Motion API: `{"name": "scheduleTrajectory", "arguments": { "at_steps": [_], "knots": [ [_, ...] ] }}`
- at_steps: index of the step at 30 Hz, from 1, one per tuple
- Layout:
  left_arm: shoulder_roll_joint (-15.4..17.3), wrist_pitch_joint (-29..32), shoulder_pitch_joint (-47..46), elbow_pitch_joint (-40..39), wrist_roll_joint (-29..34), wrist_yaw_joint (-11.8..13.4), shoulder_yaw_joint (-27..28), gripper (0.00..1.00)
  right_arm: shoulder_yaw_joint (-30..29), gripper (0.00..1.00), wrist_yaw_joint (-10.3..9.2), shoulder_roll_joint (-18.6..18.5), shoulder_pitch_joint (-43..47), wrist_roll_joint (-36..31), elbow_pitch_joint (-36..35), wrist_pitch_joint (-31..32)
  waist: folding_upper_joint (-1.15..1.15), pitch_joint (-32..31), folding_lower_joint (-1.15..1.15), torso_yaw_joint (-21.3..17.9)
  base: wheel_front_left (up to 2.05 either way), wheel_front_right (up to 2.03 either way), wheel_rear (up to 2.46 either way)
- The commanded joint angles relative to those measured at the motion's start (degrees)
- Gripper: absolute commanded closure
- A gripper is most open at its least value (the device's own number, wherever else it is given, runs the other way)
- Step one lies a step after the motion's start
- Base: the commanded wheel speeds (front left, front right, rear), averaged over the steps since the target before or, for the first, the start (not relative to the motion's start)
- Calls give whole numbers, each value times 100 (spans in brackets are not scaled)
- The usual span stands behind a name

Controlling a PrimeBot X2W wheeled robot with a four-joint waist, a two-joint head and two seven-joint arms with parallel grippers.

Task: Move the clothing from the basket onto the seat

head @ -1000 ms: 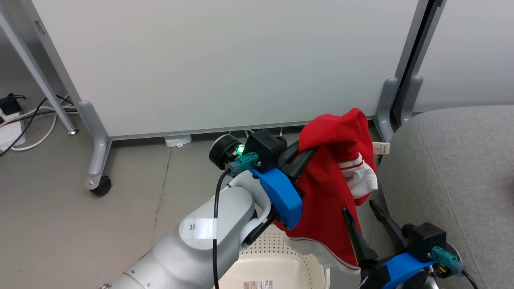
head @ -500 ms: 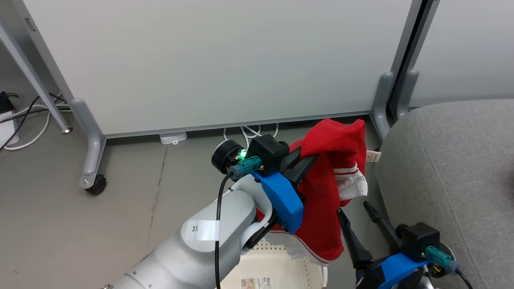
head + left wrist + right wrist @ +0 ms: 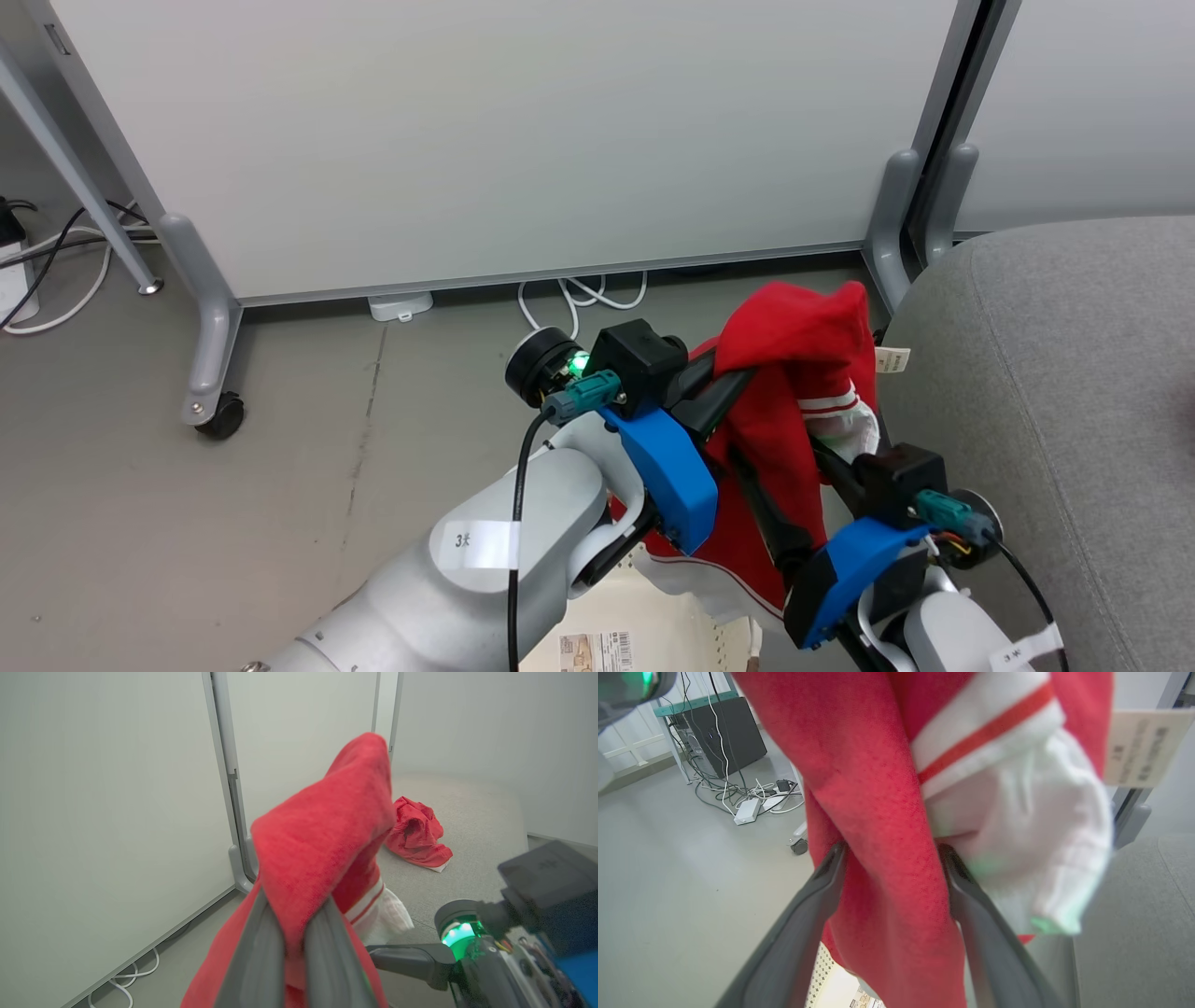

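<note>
So the big grey seat (image 3: 1055, 392) sat at right, one crumpled red garment (image 3: 418, 833) lying on it, and the basket (image 3: 719, 639) was below. The other red garment (image 3: 794, 355), with white trim and a stripe, hung clamped in the left pincer (image 3: 724, 378). The right pincer (image 3: 780, 457), wide open, had moved up to straddle it.

The garment (image 3: 784, 411) in the left gripper's (image 3: 293, 897) dark grey fingers (image 3: 254, 961) is bright red, its cuff (image 3: 1017, 812) white with a thin red stripe. Beyond the fingers a second garment (image 3: 417, 835) is red, the sofa (image 3: 1074, 373) grey; below them the perforated basket (image 3: 724, 642) is cream-white.
</note>
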Motion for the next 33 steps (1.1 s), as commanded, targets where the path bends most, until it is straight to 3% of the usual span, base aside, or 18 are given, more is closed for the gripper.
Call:
{"name": "scheduleTrajectory", "arguments": {
  "at_steps": [1, 10, 11, 12, 13, 33],
  "knots": [
    [-1, -15, -92, -40, -26, -13, -30, 100, 91, 0, 1, -46, -203, 62, 169, 6, 0, 17, 0, 14, 0, 0, 0],
    [-2, -15, -84, -67, -51, -13, -75, 100, 697, 0, 1, -110, -859, 377, 884, -145, 0, -13, 0, 4, 0, 0, 0],
    [-1, -15, -78, -65, -58, -12, -78, 100, 747, 35, 1, -108, -915, 423, 956, -185, 0, -23, 0, 0, 0, 0, 0],
    [-1, -15, -73, -62, -68, -13, -83, 100, 797, 82, 2, -109, -954, 466, 1017, -222, 0, -33, 0, -3, 0, 0, 0],
    [-1, -15, -66, -55, -77, -13, -86, 100, 845, 100, 1, -114, -991, 508, 1075, -268, 0, -45, 0, -8, 0, 0, 0],
    [-1, -16, 36, 20, -71, -12, -52, 100, 1101, 100, 1, -179, -1187, 882, 1582, -707, 0, -154, 0, -141, 0, 0, 0]
  ]
}}
